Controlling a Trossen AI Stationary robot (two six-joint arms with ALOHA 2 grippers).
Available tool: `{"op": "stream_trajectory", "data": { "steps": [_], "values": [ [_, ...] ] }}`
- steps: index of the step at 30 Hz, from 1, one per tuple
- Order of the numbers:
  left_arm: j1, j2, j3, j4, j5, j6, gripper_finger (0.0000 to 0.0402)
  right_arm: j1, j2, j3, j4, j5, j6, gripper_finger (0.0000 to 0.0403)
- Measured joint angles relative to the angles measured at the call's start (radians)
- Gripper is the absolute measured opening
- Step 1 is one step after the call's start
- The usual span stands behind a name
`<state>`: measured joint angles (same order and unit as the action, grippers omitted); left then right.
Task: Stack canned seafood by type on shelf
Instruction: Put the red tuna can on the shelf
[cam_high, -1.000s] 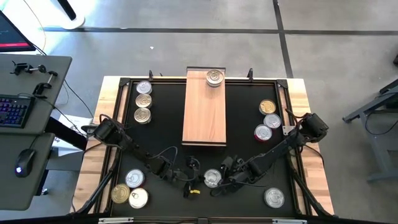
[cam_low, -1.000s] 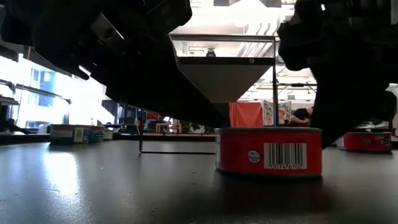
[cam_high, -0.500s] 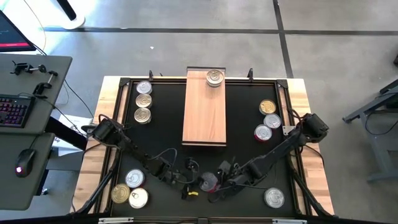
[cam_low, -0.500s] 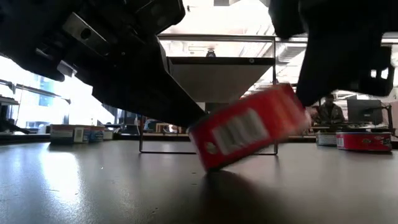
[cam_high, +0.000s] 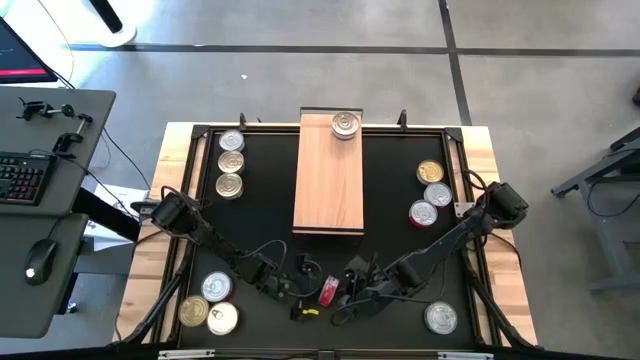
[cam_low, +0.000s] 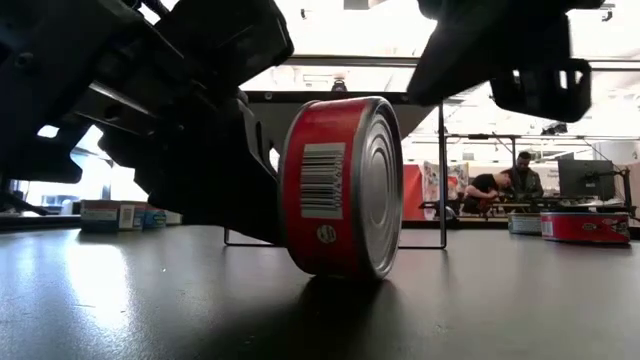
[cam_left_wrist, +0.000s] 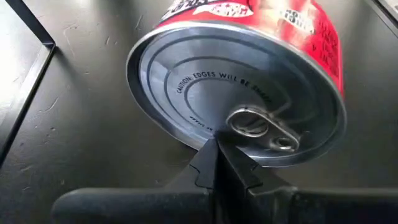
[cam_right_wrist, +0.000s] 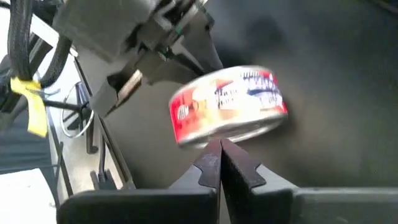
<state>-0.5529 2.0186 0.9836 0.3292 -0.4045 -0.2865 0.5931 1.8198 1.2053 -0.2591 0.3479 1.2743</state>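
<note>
From above, the wooden shelf (cam_high: 329, 175) holds only one tin (cam_high: 345, 124), at its far end. Three tins (cam_high: 230, 163) wait in a row by the table's left edge, three more (cam_high: 431, 192) by the right edge, three (cam_high: 210, 304) at the near left corner and one (cam_high: 441, 318) at the near right, so I judge the sorting barely begun. The left gripper (cam_high: 303, 290) and right gripper (cam_high: 347, 290) meet near the front edge, with a red tin (cam_high: 327, 293) on its rim between them. A second ago this tin lay flat, lid up; half a second ago it was tipping.

At table height, the red tin (cam_low: 340, 187) stands on edge, barcode showing.

In the left wrist view, the left claw (cam_left_wrist: 217, 163) is fully closed and empty, its tips just below the tin's pull-tab lid (cam_left_wrist: 239, 106).

In the right wrist view, the right claw (cam_right_wrist: 220, 160) is likewise closed on nothing, just beside the tin's red side (cam_right_wrist: 227, 107).
</note>
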Motion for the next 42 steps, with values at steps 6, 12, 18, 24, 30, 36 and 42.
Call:
{"op": "stream_trajectory", "data": {
  "steps": [6,12,18,24,30,36,42],
  "values": [
    [0.000,-0.001,0.000,0.001,-0.005,-0.055,0.0000,-0.005,-0.007,0.000,0.058,0.004,-0.076,0.0000],
    [-0.025,-0.002,0.001,0.011,-0.008,-0.194,0.0000,0.011,-0.062,0.000,-0.014,-0.010,-0.102,0.0000],
    [-0.078,-0.002,0.001,0.015,-0.008,-0.214,0.0000,0.019,-0.124,0.000,-0.153,-0.001,-0.105,0.0000],
    [-0.104,-0.003,0.002,0.044,-0.082,-0.233,0.0000,0.018,-0.141,0.000,-0.186,0.021,-0.105,0.0000],
    [-0.082,-0.003,0.003,0.122,-0.106,-0.210,0.0000,0.018,-0.139,0.000,-0.186,0.020,-0.105,0.0000],
    [-0.072,-0.003,0.017,0.181,-0.105,-0.179,0.0000,0.018,-0.139,0.000,-0.185,0.020,-0.105,0.0000],
    [-0.051,-0.004,0.069,0.193,-0.103,-0.086,0.0000,0.016,-0.139,0.000,-0.165,0.047,-0.043,0.0000]
  ]
}}
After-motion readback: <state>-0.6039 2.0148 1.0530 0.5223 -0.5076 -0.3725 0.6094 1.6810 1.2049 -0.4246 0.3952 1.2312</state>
